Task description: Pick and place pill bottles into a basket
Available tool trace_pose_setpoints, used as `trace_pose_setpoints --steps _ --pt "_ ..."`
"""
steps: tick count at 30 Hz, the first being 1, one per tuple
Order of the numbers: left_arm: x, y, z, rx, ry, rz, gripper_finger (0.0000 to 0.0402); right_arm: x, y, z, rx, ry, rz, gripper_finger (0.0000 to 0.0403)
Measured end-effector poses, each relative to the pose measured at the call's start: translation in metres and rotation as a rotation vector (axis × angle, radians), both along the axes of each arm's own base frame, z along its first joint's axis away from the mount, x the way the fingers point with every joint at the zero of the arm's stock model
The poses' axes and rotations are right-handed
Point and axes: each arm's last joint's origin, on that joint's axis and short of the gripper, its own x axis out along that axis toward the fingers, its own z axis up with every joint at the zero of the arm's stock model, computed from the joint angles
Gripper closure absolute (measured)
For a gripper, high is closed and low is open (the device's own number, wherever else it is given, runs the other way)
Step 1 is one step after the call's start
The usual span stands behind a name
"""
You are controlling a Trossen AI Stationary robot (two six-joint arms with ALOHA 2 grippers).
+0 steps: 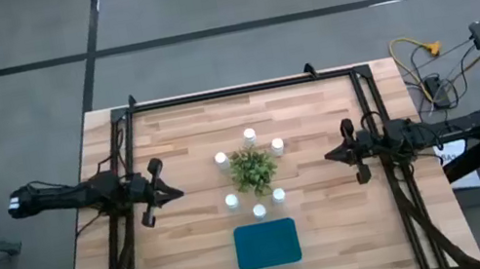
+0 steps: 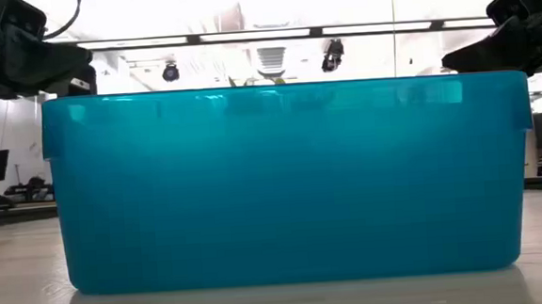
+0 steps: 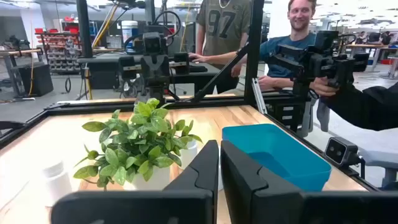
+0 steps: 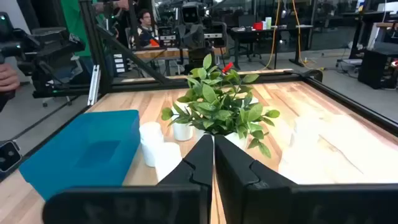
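Several small white pill bottles (image 1: 221, 160) stand upright on the wooden table, ringed around a green potted plant (image 1: 253, 169). The teal basket (image 1: 266, 245) sits just nearer than the plant, with nothing showing inside it; in the low view the basket (image 2: 282, 184) hides the bottles. My left gripper (image 1: 176, 192) hovers left of the plant, shut and pointing at it. My right gripper (image 1: 328, 155) hovers to the plant's right, shut and pointing at it too. Bottles (image 4: 151, 140) show beside the basket (image 4: 87, 152) in the right wrist view, and more than one bottle (image 3: 56, 180) in the left wrist view.
A black frame (image 1: 242, 88) runs along the table's far edge and down both sides. The plant (image 3: 137, 146) stands between the two grippers. People (image 3: 292, 43) sit and stand beyond the table's right side. Bare wood lies left and right of the basket.
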Motion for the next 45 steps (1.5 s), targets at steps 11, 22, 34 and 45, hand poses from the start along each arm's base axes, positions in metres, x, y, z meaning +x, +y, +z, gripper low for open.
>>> trace_pose_setpoints --steps 11,22,34,45 --pt "0.000 0.000 0.000 0.000 0.000 0.000 0.0401 0.000 0.000 0.000 -0.005 0.000 -0.001 0.0394" --pt "0.000 0.000 0.000 0.000 0.000 0.000 0.0401 0.000 0.000 0.000 -0.005 -0.002 -0.009 0.0394" --pt "0.000 0.000 0.000 0.000 0.000 0.000 0.0401 0.000 0.000 0.010 -0.018 -0.100 -0.012 0.0394" --pt "0.000 0.000 0.000 0.000 0.000 0.000 0.0401 -0.001 -0.001 0.019 -0.030 -0.199 -0.015 0.0394"
